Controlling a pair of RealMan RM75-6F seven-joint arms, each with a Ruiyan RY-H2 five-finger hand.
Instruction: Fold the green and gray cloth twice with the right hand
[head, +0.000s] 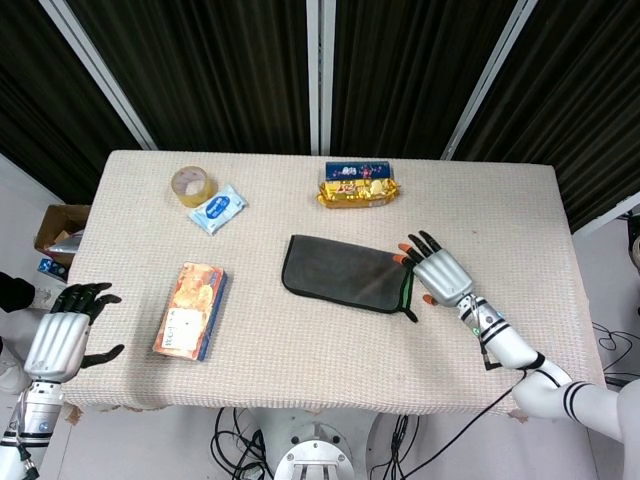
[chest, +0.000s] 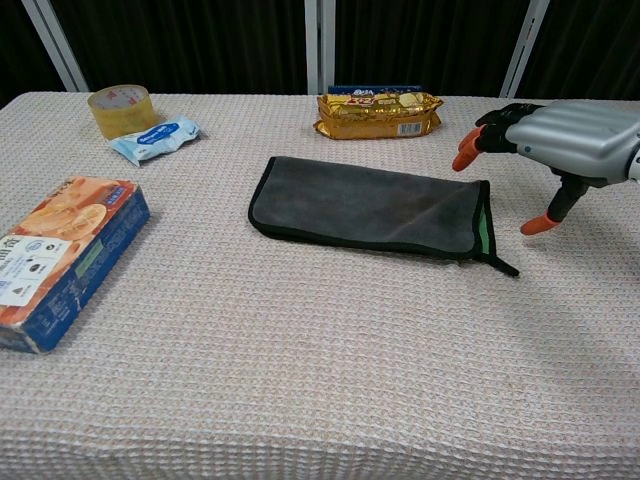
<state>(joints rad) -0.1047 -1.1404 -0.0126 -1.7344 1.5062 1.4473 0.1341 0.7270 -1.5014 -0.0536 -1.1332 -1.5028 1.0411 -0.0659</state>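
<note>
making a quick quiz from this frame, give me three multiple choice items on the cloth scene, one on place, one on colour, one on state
1. Where is the tape roll?
A. far left part of the table
B. on the cloth
C. beside the right robot hand

2. Which colour shows as a thin strip at the right edge of the cloth?
A. red
B. green
C. yellow

3. What is the right robot hand doing?
A. pinching the cloth
B. pressing the snack packet
C. holding nothing, fingers spread

Answers: 1 A, it lies by the blue wipes pack. 2 B, green edging shows beside the gray top. 3 C, it hangs clear of the cloth, to its right.
</note>
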